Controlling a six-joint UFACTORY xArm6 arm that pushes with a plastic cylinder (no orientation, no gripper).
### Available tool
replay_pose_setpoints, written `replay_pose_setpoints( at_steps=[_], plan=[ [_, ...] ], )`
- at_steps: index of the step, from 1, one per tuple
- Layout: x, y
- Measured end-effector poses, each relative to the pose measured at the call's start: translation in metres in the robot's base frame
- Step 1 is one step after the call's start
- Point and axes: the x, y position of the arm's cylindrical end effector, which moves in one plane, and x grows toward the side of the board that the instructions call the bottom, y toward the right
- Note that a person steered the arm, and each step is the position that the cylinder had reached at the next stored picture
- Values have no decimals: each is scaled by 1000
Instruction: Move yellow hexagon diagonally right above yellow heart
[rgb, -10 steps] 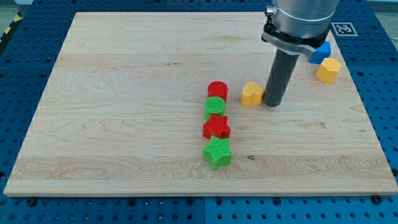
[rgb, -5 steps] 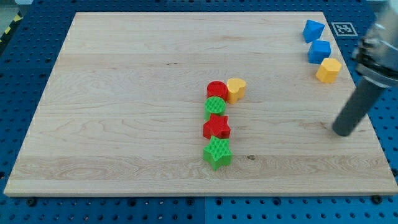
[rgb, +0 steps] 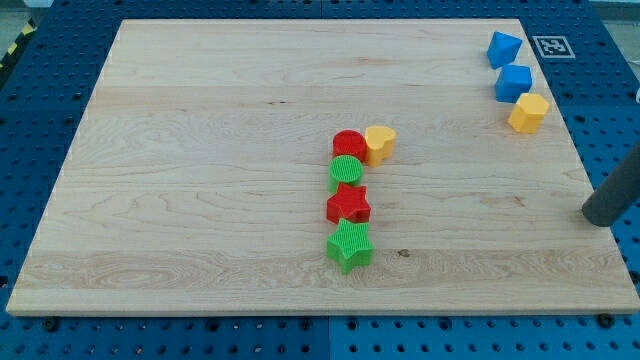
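Green star (rgb: 349, 245) nearest, near-centre of the surface (rgb: 200, 200). Just beyond it, in a column running away: red star (rgb: 348, 205), green cylinder (rgb: 346, 171), red cylinder (rgb: 349, 145); neighbours appear to touch. Yellow heart (rgb: 379, 143) sits against the right side of the red cylinder.

My tip (rgb: 603, 217) is at the right edge of the surface, mid-depth; the rod enters from the right border, and whether the end stands on the wood or just off it cannot be told for certain. No gripper on this arm, only the rod, touching no block.

Yellow hexagon (rgb: 528, 113) lies far right, beyond and a little left of the tip, well apart from it and well right of the heart. Behind it: blue cube (rgb: 514, 82), then a blue block (rgb: 503, 47) of unclear shape at the far right corner.
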Motion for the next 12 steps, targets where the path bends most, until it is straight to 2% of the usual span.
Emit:
replay_pose_setpoints(
  at_steps=[1,3,4,5,6,9,11,12],
  plan=[
    [2,38],
    [-81,38],
    [-120,30],
    [-150,-3],
    [-166,-30],
    [-126,-40],
    [-126,-95],
    [-115,-92]
  ],
)
